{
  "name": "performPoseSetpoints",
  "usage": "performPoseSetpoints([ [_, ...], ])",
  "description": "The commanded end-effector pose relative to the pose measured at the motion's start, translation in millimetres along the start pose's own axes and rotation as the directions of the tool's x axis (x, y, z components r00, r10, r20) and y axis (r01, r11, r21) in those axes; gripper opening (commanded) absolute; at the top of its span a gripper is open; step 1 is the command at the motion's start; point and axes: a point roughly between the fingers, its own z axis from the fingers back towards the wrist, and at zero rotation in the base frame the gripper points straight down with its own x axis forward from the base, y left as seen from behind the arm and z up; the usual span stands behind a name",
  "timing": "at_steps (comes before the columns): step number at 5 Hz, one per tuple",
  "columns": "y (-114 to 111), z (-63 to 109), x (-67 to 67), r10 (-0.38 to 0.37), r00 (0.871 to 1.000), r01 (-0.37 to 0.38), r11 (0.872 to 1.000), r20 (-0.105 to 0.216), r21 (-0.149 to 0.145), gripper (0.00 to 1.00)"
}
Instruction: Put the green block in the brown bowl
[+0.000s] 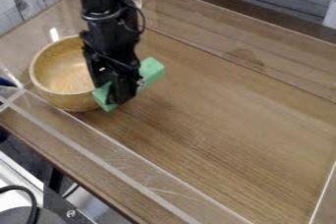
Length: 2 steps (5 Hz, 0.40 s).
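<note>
Green block [148, 70] held just right of the brown bowl [53, 71]

The gripper [118, 94] is clamped on the block's middle, hiding it; the long axis runs from near-left to far-right, both ends showing. The fingertips are hard to make out against the dark arm.

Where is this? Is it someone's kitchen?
Probably not a kitchen: more likely a robot test bench. A wooden table is fenced by clear plastic walls, and a black robot arm's pincer holds a green block beside a brown bowl.
</note>
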Motion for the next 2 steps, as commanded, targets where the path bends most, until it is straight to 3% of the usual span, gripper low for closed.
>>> performPoseSetpoints([
  [1,21,15.7,5.1,0.035,0.997,-0.037,0.998,0.065,0.043,0.00],
  [2,35,12.8,3.5,0.062,0.996,-0.065,0.997,0.066,0.043,0.00],
])
